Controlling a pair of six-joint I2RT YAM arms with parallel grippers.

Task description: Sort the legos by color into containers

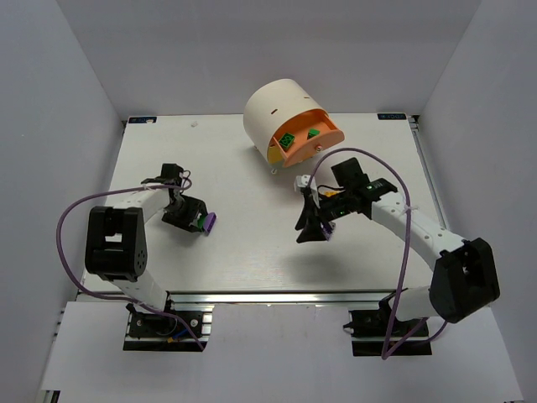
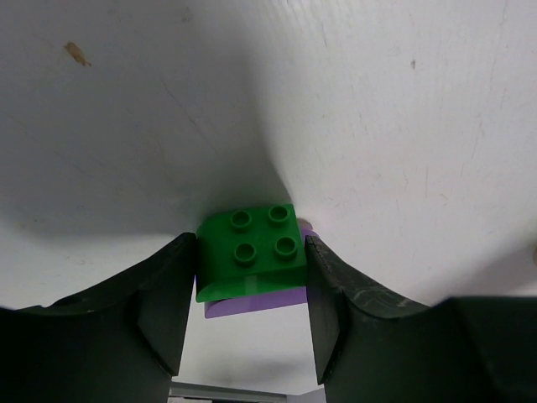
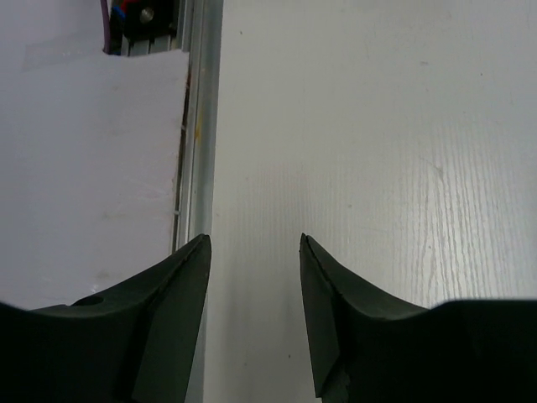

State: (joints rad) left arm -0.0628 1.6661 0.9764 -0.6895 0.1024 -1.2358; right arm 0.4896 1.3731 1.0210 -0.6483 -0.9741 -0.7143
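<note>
legos: 2 green in open orange drawer of drum, upper centre | 1 green brick on 1 purple brick, pinched in left pincer, left of centre | right pincer spread above table

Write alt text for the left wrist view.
The left gripper clamps a green lego, four studs facing the camera, with a purple lego showing under it. Behind lies the white table, with one small brown speck.
</note>
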